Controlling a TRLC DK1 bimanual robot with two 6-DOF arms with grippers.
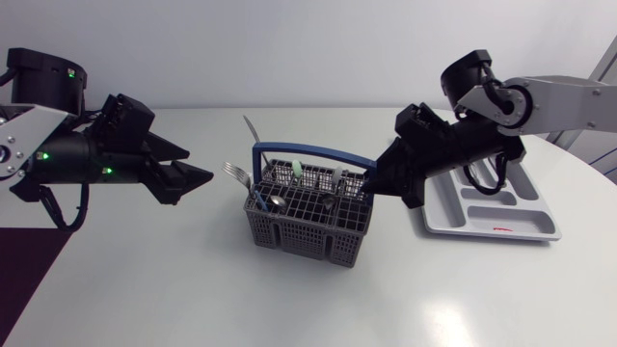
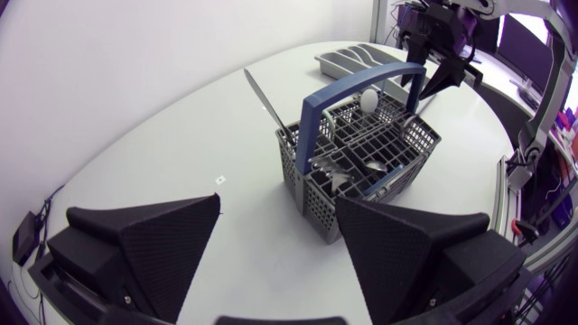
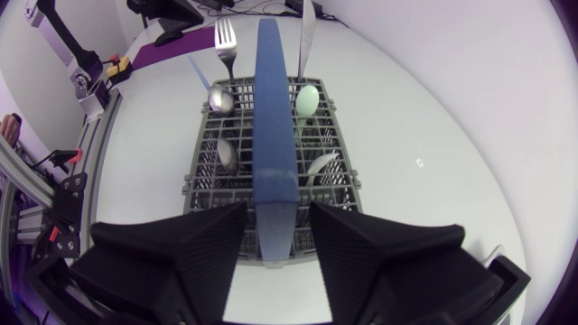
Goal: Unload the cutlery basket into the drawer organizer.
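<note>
Left arm (image 1: 67,154): black casing is showing tiny green lights (image 1: 41,156); black cable (image 1: 53,207) is looping underneath.
Right arm (image 1: 554,101): silver-grey link is meeting black joints.

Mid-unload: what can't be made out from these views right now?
- Head view: right arm covers part of the grey plastic drawer organizer.
- Left wrist view: that organizer is too small to read its contents.
- Right wrist view: right gripper hides the near end of the grey mesh cutlery basket.
- All views: basket walls hide the cutlery's lower ends.

Upright blue-handled grey basket (image 1: 310,227) near grey organizer (image 1: 505,231)
</note>
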